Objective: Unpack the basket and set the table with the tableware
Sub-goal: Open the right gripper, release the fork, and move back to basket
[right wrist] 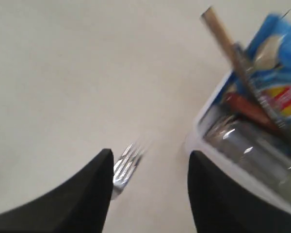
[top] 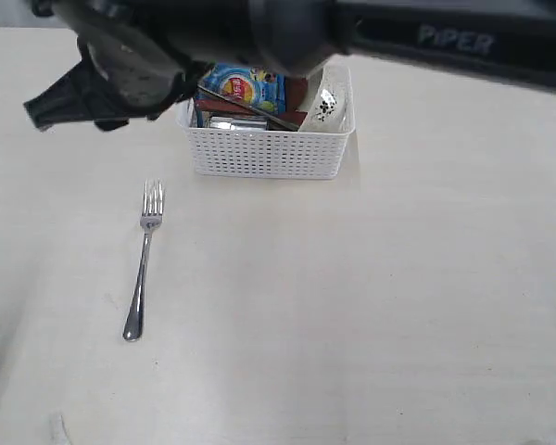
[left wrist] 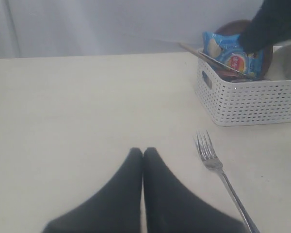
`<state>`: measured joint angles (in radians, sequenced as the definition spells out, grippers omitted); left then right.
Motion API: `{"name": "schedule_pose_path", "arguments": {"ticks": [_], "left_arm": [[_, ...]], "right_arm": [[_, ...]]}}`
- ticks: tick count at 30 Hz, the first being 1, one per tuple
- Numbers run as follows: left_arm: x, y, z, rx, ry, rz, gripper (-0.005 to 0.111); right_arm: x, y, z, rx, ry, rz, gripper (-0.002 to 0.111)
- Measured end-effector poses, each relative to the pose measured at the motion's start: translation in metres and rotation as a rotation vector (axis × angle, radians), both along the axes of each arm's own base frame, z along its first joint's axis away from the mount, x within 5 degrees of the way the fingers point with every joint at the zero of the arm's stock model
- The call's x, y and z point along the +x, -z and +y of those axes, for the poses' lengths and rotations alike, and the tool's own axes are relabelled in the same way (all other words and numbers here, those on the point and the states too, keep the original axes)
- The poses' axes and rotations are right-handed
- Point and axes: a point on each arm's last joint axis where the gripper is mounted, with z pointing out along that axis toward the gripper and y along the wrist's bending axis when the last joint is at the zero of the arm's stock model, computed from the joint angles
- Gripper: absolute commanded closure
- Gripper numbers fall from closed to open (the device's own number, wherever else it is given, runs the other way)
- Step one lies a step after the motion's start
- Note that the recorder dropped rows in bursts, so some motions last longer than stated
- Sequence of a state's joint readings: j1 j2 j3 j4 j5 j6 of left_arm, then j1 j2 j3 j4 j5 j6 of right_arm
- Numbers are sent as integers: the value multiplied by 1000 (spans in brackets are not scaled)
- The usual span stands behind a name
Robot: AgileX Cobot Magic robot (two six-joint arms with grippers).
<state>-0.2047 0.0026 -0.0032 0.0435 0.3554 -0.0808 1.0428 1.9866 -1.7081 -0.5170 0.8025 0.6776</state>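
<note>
The white basket (top: 269,153) (left wrist: 252,99) (right wrist: 200,125) stands at the back of the table (top: 380,306). In it are a blue chips packet (top: 246,88) (left wrist: 228,51), an off-white bowl (top: 329,107), a steel mug (right wrist: 252,145), a red-brown spoon (right wrist: 247,109), a chopstick (right wrist: 220,29) and a brown plate (left wrist: 235,25). A steel fork (top: 144,269) (left wrist: 218,170) (right wrist: 126,167) lies alone on the table in front left of the basket. My right gripper (right wrist: 150,155) hangs open and empty above the table between fork tines and basket corner. My left gripper (left wrist: 143,151) is shut and empty, left of the fork.
The right arm (top: 426,37) spans the top of the exterior view and hides the basket's back. Its dark end (top: 56,102) shows at the far left. The right wrist view is blurred. Bare tabletop stretches in front and to the right of the basket.
</note>
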Motion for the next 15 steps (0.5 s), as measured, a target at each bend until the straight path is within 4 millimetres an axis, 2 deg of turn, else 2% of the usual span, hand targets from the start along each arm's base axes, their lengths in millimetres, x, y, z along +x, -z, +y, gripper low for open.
{"name": "schedule_pose_path", "arguments": {"ticks": [3, 6, 11, 15], "left_arm": [[0, 0, 0, 0, 0, 0, 107], [0, 0, 0, 0, 0, 0, 107], [0, 0, 0, 0, 0, 0, 107], [0, 0, 0, 0, 0, 0, 107]], "right_arm": [[20, -12, -20, -59, -3, -72, 62], [45, -10, -40, -118, -8, -88, 62], [90, 14, -73, -158, -13, -13, 62], [116, 35, -94, -122, -65, 80, 62]]}}
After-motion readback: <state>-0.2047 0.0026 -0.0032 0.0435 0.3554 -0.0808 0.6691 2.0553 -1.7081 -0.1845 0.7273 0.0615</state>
